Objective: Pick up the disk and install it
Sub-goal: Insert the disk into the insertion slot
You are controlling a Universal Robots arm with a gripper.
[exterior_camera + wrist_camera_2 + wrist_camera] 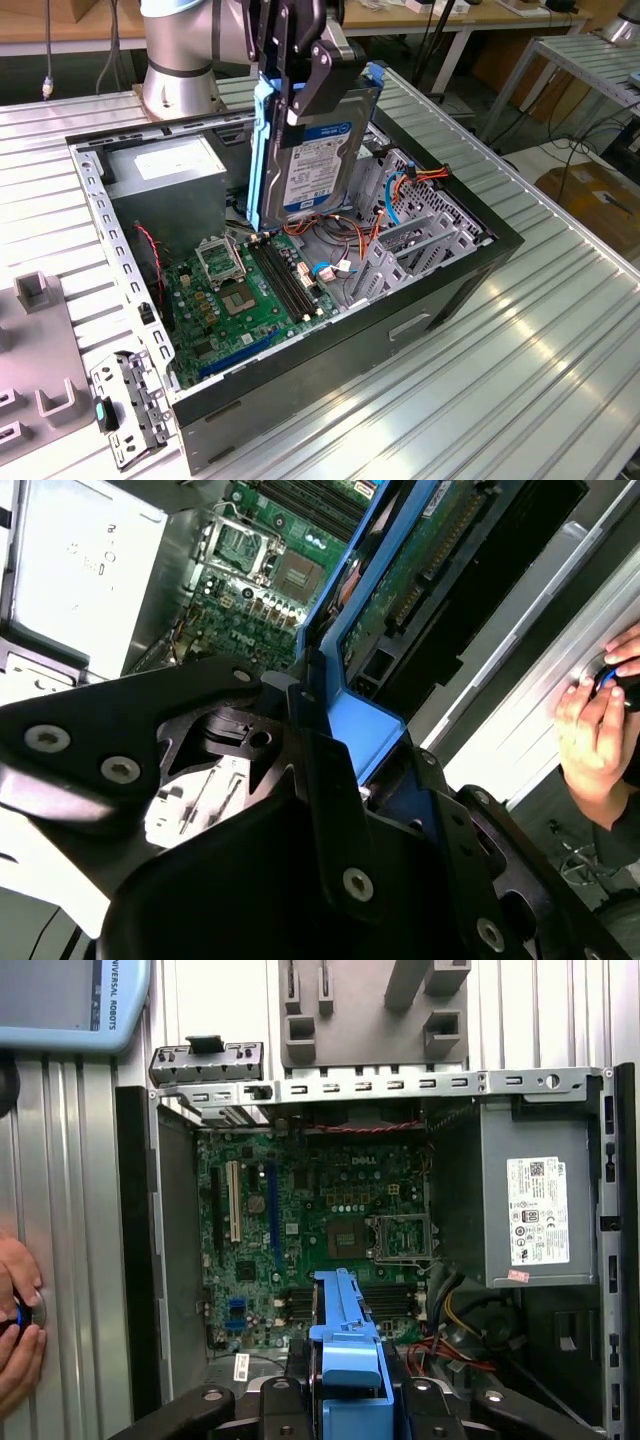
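ribbed metal table (560, 330), disk (320, 165) held above

Bright even light, sheen on table (545, 345)

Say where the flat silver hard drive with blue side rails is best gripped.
Probably its upper end, from above, pinching the two flat faces, as the black gripper does: the silver hard drive hangs upright over the open black computer case, its lower end free.
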